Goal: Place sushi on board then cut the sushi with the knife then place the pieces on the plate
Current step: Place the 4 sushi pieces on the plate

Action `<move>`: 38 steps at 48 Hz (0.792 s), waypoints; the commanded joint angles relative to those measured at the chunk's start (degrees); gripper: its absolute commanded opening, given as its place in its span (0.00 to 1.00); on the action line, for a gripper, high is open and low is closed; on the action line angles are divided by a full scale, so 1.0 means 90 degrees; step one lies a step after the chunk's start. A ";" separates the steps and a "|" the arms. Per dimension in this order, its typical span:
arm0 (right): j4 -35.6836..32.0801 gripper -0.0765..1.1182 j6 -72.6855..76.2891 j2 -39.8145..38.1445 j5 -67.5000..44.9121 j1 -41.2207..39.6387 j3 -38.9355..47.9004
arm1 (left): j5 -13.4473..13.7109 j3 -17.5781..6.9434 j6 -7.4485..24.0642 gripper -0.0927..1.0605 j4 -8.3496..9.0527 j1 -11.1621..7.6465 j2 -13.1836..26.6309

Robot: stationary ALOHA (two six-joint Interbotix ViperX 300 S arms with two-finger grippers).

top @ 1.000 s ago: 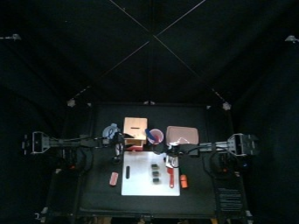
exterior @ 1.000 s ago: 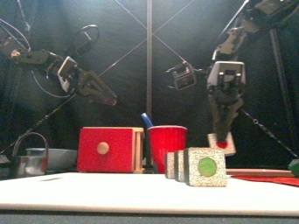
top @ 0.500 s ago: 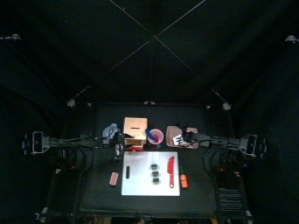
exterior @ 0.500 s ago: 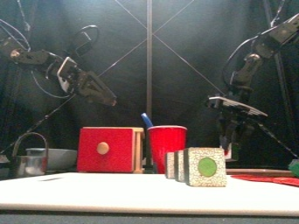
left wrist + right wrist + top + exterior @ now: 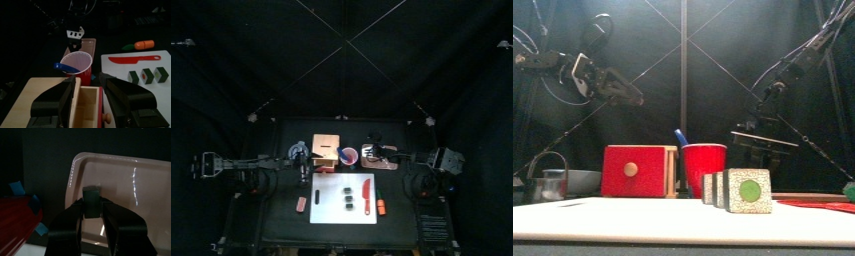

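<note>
On the white board point(image 5: 325, 205) lie dark green sushi blocks point(image 5: 348, 201), which stand one behind another in the front view point(image 5: 743, 190). A red knife point(image 5: 368, 190) lies to their right on the board. My right gripper point(image 5: 373, 152) hangs over the pink tray point(image 5: 385, 157) behind the board. In the right wrist view it point(image 5: 92, 198) is shut on one dark sushi piece point(image 5: 92, 193), just above the tray floor point(image 5: 133, 173). My left gripper point(image 5: 90, 82) is open and empty above the wooden box point(image 5: 325, 145), behind the board's left part.
A red cup point(image 5: 348, 155) holding a blue knife point(image 5: 61, 65) stands between the box and the tray. A blue-grey bowl point(image 5: 298, 152) sits at the back left. An orange toy point(image 5: 382, 207) lies right of the board, a pinkish one point(image 5: 301, 204) left of it.
My right gripper has risen from the board's right side and moved back over the pink tray. The left arm has lifted a little.
</note>
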 commanded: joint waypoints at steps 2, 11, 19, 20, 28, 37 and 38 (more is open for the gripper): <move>0.0010 0.57 0.0000 -0.0078 0.0000 0.0010 -0.0117 | -0.0146 -0.0029 0.0010 0.78 0.0020 -0.0010 -0.0068; -0.0010 0.71 0.0010 -0.0098 0.0117 0.0020 -0.0146 | -0.0146 -0.0059 0.0010 0.78 0.0098 0.0000 -0.0068; -0.0029 0.75 -0.0010 -0.0244 0.0225 0.0068 -0.0273 | -0.0146 -0.0078 0.0010 0.78 0.0098 -0.0010 -0.0068; -0.0029 0.75 -0.0020 -0.0264 0.0234 0.0088 -0.0293 | -0.0146 -0.0078 0.0000 0.78 0.0088 -0.0020 -0.0068; -0.0029 0.75 -0.0068 -0.0645 0.0586 0.0459 -0.0400 | -0.0156 -0.0107 0.0000 0.78 0.0078 -0.0078 -0.0068; -0.0225 0.75 -0.0186 -0.1113 0.1025 0.1367 -0.0361 | -0.0156 -0.0156 0.0000 0.78 0.0068 -0.0146 -0.0068; -0.0264 0.75 -0.0264 -0.1162 0.1055 0.1592 -0.0361 | -0.0166 -0.0166 0.0000 0.78 0.0068 -0.0156 -0.0068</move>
